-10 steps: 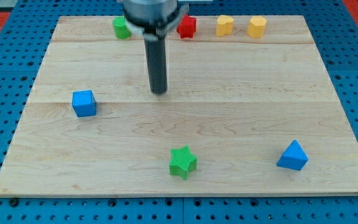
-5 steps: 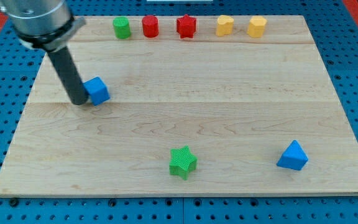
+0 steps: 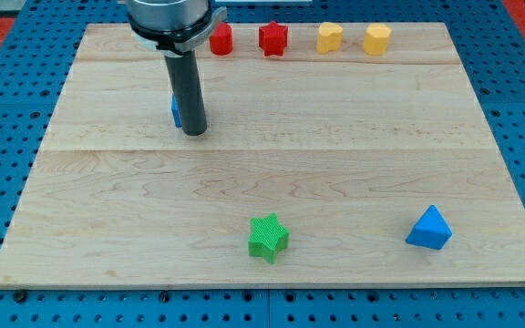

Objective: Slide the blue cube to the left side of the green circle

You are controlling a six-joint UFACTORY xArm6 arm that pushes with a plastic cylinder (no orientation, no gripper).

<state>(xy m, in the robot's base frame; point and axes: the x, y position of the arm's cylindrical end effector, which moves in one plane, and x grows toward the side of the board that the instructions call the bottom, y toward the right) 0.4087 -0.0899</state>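
Observation:
My tip (image 3: 194, 131) rests on the board at the upper left of centre. The blue cube (image 3: 176, 110) is almost wholly hidden behind the rod; only a thin blue sliver shows at the rod's left edge, just above the tip. The green circle is hidden behind the arm's body at the view's top; it does not show.
Along the view's top edge stand a red cylinder (image 3: 221, 38), a red star (image 3: 272, 38) and two yellow blocks (image 3: 330, 36) (image 3: 377, 38). A green star (image 3: 268, 237) lies at the bottom centre. A blue triangle (image 3: 428, 228) lies at the bottom right.
My tip moved from the board's left to the right and slightly up. The blue cube slid right and up with it and is now mostly hidden. The arm now covers the green circle.

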